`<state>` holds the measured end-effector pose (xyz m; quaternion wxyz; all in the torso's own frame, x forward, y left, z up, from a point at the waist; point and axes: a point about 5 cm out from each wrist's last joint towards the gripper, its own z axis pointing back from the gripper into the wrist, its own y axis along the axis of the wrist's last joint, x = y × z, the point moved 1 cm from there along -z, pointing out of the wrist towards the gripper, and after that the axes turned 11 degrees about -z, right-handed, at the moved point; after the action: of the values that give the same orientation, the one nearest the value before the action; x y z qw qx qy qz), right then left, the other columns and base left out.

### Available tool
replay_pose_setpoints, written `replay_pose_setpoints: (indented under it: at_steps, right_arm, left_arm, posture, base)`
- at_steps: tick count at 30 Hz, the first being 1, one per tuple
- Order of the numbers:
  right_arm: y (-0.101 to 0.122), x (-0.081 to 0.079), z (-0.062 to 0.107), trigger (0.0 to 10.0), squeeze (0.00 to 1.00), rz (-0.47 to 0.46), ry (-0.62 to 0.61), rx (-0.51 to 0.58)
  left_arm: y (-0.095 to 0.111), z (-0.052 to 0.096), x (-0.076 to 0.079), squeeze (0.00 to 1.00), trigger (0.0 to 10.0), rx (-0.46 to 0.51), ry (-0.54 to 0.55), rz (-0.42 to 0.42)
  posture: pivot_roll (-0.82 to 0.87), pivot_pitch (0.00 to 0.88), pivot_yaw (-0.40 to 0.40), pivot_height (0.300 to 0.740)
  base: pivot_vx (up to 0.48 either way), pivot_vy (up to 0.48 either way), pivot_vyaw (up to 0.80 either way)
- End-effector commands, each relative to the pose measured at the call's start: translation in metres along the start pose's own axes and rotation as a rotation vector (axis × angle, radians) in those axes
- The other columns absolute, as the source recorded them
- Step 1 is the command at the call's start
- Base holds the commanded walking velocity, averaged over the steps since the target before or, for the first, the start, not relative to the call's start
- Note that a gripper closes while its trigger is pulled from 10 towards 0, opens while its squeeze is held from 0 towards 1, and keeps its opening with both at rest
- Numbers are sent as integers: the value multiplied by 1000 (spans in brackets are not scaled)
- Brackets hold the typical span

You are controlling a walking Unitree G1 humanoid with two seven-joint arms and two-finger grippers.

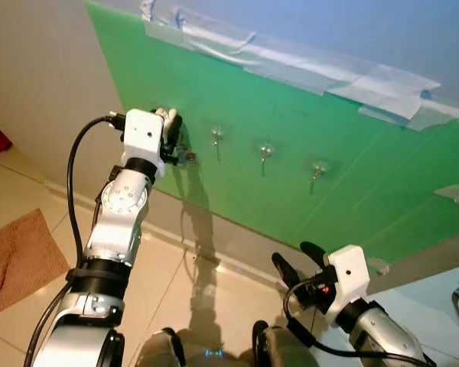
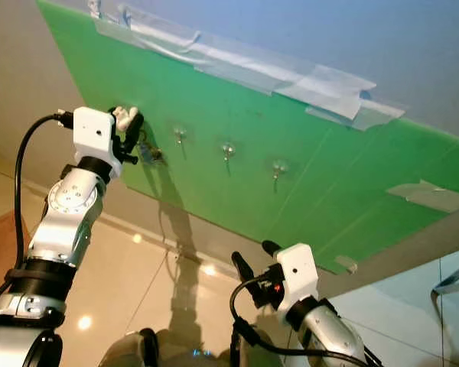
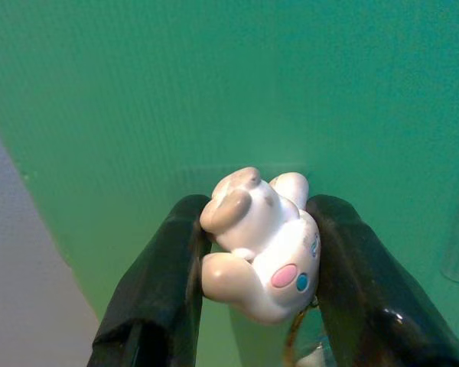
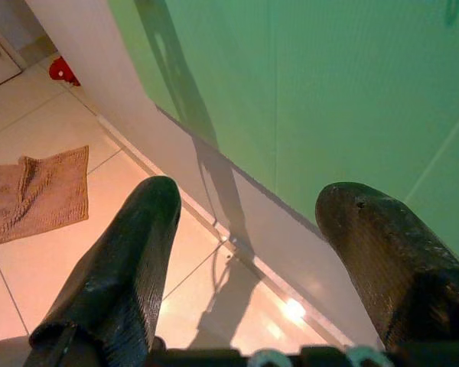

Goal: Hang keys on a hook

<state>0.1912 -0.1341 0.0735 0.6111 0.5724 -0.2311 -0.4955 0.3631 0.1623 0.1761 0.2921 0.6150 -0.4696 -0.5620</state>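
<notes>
Against the green board (image 1: 306, 222) taped to the wall, left gripper (image 1: 170, 122) is raised, its fingers clamped on a white toy keychain (image 3: 262, 248) (pink + blue dots on it), w/ keys (image 1: 188, 156) dangling just below, close to the board. Three small hooks (image 1: 266, 151) sit in a row to its right, apart from the keys. Right gripper (image 1: 300, 258) hangs low, fingers spread, holding nothing, over tiled floor (image 4: 30, 260) far from a brown mat (image 4: 38, 191).
</notes>
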Motion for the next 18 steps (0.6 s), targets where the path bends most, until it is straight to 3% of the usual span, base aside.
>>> replay_pose_setpoints:
  at_steps: [1, 11, 18]
  right_arm:
    - [-2, 2, 4, 10000, 0, -10, -16, -5]
    - [-3, 1, 4, 10000, 0, -15, -23, -2]
    - [14, 13, -3, 10000, 0, -12, -144, 99]
  left_arm:
    - [14, -7, -8, 0, 0, 65, 23, -20]
    - [15, -6, -7, 0, 0, 83, 19, -12]
    - [5, 20, 11, 0, 0, 20, -81, 96]
  posture:
    - [-232, 189, -32, 740]
    - [-226, 197, -29, 740]
    - [-208, 192, -7, 740]
  base:
    - [0, 0, 0]
    - [0, 0, 0]
    - [0, 0, 0]
